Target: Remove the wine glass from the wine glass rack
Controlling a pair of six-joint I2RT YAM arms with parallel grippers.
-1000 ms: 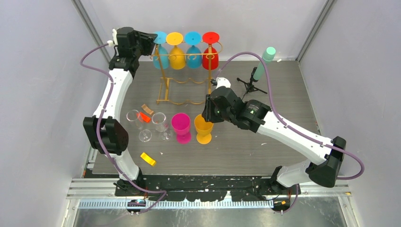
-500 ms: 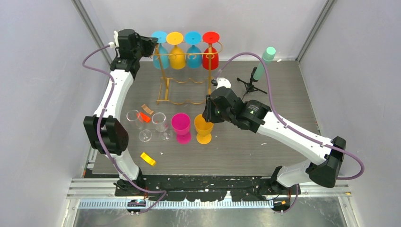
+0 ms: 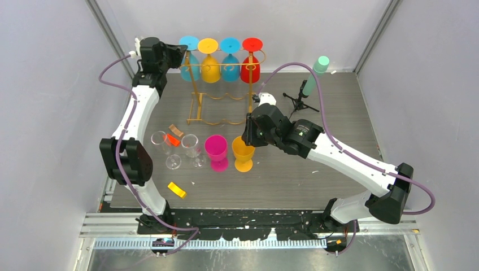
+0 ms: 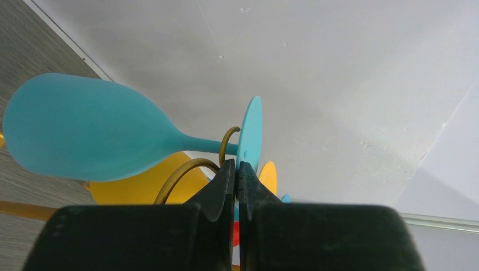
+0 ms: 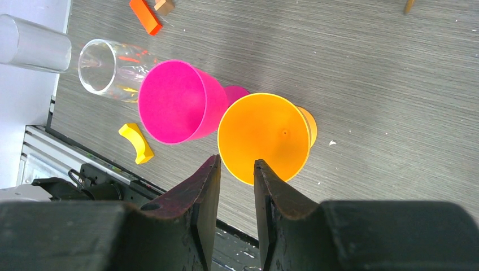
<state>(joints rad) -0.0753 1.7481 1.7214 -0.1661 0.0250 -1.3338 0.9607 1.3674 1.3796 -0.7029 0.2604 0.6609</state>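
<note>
Between your left gripper's (image 4: 238, 165) fingertips (image 4: 225, 176) you are pinching the lower rim of the foot (image 4: 250, 132) of the blue glass (image 4: 85, 138). The two fingers are pressing almost flat together with only that thin disc at their tips, so the hold looks narrow. Just beyond the tips, the stem is sitting in the end loop of the gold rack (image 4: 183, 168). The bowl is hanging out to one side of the fingers, and a yellow glass (image 4: 135, 189) is hanging just behind it.

You are at the step of drawing the glass out, and it is not free yet. To do it well, you should be sliding the foot along the rail toward its open end, level with the wire rather than lifting. A tilt would likely jam the foot or twist it out of so small a pinch. You should be moving slowly, since the bowl looks ready to swing and tap the yellow glass.

Farther out, your right gripper (image 5: 236, 169) is hovering with its fingers parted and gripping nothing. An orange glass (image 5: 265, 135) is standing upright just past its tips, with a pink glass (image 5: 169, 101) just beside it. That arm is best left idle, so you are not knocking either one.
</note>
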